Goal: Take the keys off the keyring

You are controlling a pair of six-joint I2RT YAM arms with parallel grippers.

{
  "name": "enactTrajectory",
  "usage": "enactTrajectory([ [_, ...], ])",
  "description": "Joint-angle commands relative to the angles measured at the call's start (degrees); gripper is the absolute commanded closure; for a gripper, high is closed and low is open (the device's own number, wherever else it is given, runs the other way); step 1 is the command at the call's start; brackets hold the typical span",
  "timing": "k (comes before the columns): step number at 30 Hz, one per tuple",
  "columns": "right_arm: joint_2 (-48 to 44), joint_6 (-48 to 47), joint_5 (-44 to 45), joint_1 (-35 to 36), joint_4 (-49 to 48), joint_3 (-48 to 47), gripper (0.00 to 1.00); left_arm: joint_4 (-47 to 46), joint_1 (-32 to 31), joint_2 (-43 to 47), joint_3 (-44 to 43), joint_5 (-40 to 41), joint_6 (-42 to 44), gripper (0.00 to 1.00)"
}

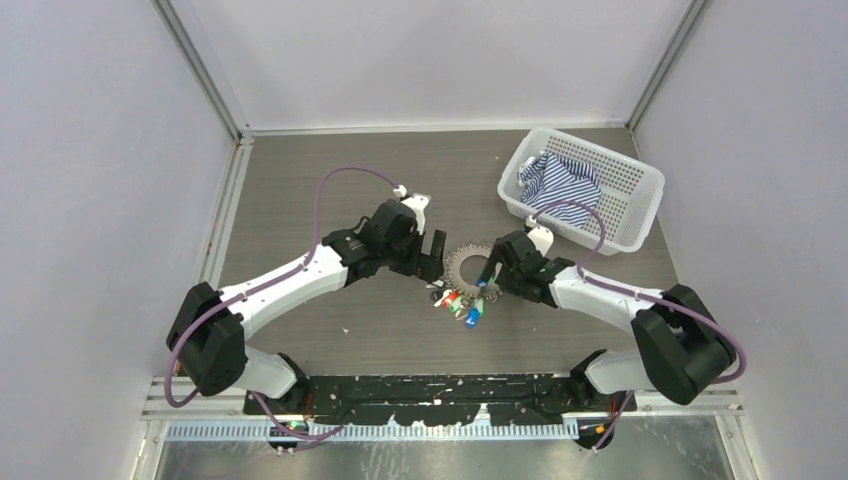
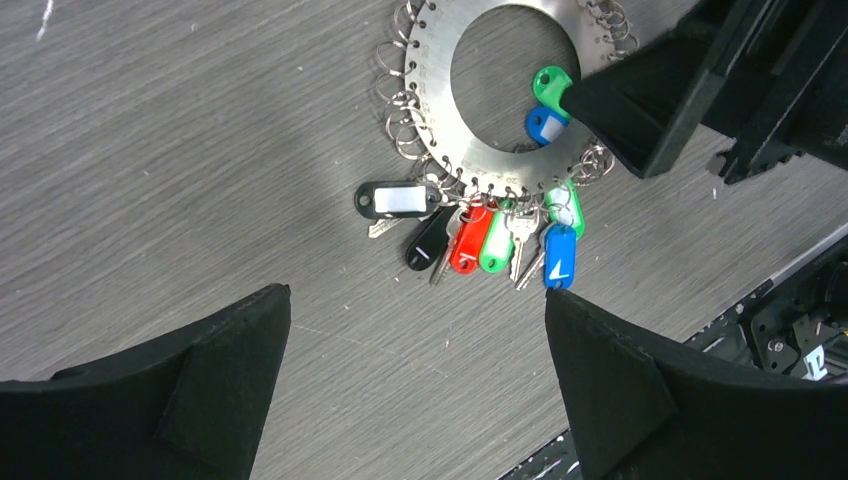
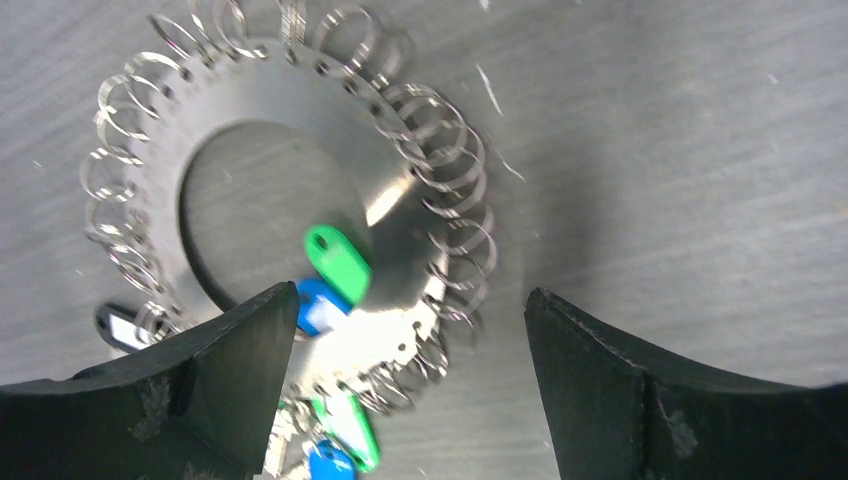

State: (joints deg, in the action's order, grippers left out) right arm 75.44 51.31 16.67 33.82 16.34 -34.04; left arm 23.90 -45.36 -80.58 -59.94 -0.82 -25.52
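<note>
The keyring point(image 1: 463, 266) is a flat grey metal disc with an open centre and small wire loops round its rim, lying on the table between both arms. The keys point(image 1: 462, 303) with black, red, green and blue tags point(image 2: 470, 250) fan out from its near edge. A green tag point(image 3: 338, 262) and a blue tag point(image 3: 318, 305) lie over the hole. My left gripper point(image 2: 417, 295) is open just left of the ring, its jaws holding nothing. My right gripper point(image 3: 410, 292) is open and straddles the rim of the keyring point(image 3: 330, 120), one finger point(image 2: 650, 100) beside the green tag.
A white perforated basket point(image 1: 628, 172) holding a blue-and-white striped cloth point(image 1: 560, 185) stands at the back right, just behind my right arm. Grey walls close in the table on three sides. The black base rail point(image 1: 450, 392) runs along the near edge.
</note>
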Motion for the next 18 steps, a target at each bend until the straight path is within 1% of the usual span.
enactTrajectory([
  [1, 4.72, 1.00, 1.61, 0.57, -5.81, 0.73, 0.12, -6.11, 0.15, 0.41, 2.90, -1.14, -1.48, 0.00],
  [3, 6.93, 1.23, 1.78, 0.65, -6.84, 0.65, 0.13, -7.14, 0.10, 0.55, 4.22, -1.63, -1.69, 0.00],
  [7, 15.28, -0.15, 4.24, 2.35, -0.73, -5.26, 0.31, -8.27, 0.09, 0.52, 6.02, -2.78, -2.51, 0.00],
  [10, 17.36, -0.22, 5.06, 4.78, 0.96, -5.70, 0.41, -8.57, 0.06, 2.29, 7.74, -2.27, -3.44, 0.00],
  [12, 17.52, -0.64, 5.42, 6.48, 2.54, -7.38, 0.53, -8.28, 0.12, 4.56, 8.94, -1.89, -3.70, 0.00],
  [15, 15.93, -0.90, 7.88, 9.57, 6.84, -11.08, 0.75, -7.51, 0.11, 8.61, 10.55, -1.06, -2.91, 0.00],
  [16, 14.71, -0.55, 9.60, 10.77, 8.14, -12.13, 0.81, -6.98, 0.17, 9.62, 10.97, -0.82, -2.52, 0.00],
  [18, 11.80, 0.57, 12.27, 12.98, 10.91, -13.73, 0.88, -5.86, 0.10, 11.36, 11.70, -0.62, -2.00, 0.00],
])
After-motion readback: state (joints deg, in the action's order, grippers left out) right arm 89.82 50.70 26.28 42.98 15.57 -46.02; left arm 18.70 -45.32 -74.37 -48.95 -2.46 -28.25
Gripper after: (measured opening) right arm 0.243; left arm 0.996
